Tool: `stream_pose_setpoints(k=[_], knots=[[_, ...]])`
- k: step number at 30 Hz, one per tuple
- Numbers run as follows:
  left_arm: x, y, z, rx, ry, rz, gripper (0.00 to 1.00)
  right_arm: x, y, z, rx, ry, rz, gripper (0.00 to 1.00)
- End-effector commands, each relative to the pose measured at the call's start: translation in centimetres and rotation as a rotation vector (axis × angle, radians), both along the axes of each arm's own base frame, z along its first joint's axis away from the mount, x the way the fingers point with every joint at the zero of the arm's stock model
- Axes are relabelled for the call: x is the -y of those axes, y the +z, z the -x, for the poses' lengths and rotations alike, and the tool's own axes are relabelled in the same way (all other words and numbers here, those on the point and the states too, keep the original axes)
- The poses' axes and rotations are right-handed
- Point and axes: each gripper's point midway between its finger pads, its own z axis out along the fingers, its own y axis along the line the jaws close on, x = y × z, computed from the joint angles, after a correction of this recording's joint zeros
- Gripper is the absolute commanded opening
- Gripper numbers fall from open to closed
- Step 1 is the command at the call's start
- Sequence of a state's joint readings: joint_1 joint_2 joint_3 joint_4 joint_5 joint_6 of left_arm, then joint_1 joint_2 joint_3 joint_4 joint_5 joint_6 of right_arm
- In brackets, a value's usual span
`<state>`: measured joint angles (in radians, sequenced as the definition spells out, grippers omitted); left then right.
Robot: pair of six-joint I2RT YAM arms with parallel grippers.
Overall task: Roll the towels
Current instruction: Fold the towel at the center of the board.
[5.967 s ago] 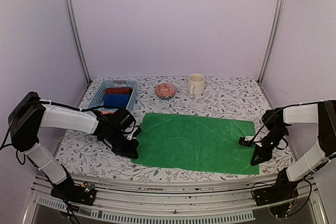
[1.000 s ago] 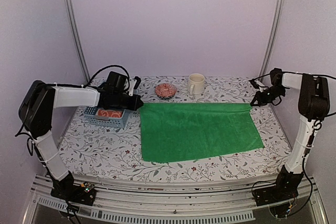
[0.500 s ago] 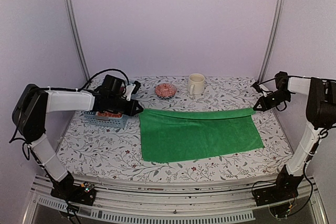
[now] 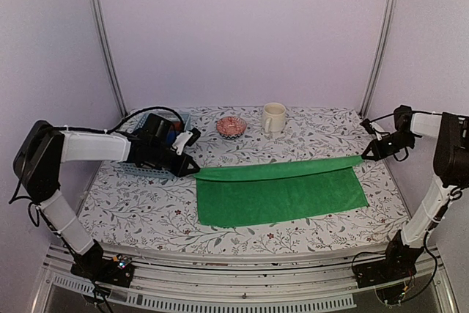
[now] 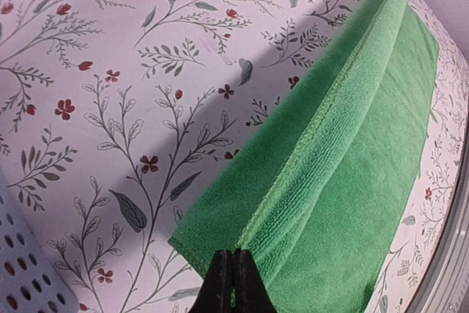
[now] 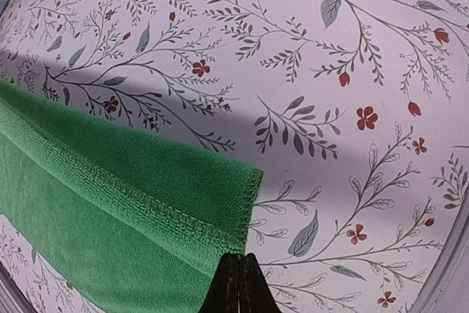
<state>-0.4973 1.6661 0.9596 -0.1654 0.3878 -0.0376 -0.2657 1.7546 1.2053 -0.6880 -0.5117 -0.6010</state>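
While both arms reach in from the sides of the top view, the soft bright green cloth towel (image 4: pixel 282 194) lies in the lower middle of the frame on the flowery tablecloth (image 4: pixel 308 133). Its upper edge is held up off the table, pulled straight between the two hands. The left gripper (image 4: pixel 195 171) pinches the towel's upper left corner tight. The right gripper (image 4: pixel 364 157) pinches the upper right corner tight. A cream mug (image 4: pixel 273 117) and a small pink patterned bowl (image 4: pixel 231 126) stand above the towel.
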Motion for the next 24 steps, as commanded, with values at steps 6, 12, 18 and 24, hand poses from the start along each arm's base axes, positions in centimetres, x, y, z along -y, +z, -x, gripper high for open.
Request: stream_pose_setpoints(k=[6, 12, 18, 24], knots=[[0.4, 0.5, 2.0, 0.104, -0.133, -0.094, 0.01, -0.7, -0.3, 2.9, -0.003, 0.043, -0.009, 0.03], [0.4, -0.6, 2.6, 0.077, -0.16, -0.139, 0.0, -0.6, -0.4, 3.9, -0.001, 0.048, 0.013, 0.02], [1.2, 0.5, 4.4, 0.088, -0.207, -0.112, 0.01, -0.1, -0.7, 5.3, -0.007, 0.046, 0.056, 0.02], [1.1, -0.1, 6.2, 0.053, -0.241, -0.129, 0.01, 0.4, -1.4, 6.9, -0.021, 0.042, 0.08, 0.03]])
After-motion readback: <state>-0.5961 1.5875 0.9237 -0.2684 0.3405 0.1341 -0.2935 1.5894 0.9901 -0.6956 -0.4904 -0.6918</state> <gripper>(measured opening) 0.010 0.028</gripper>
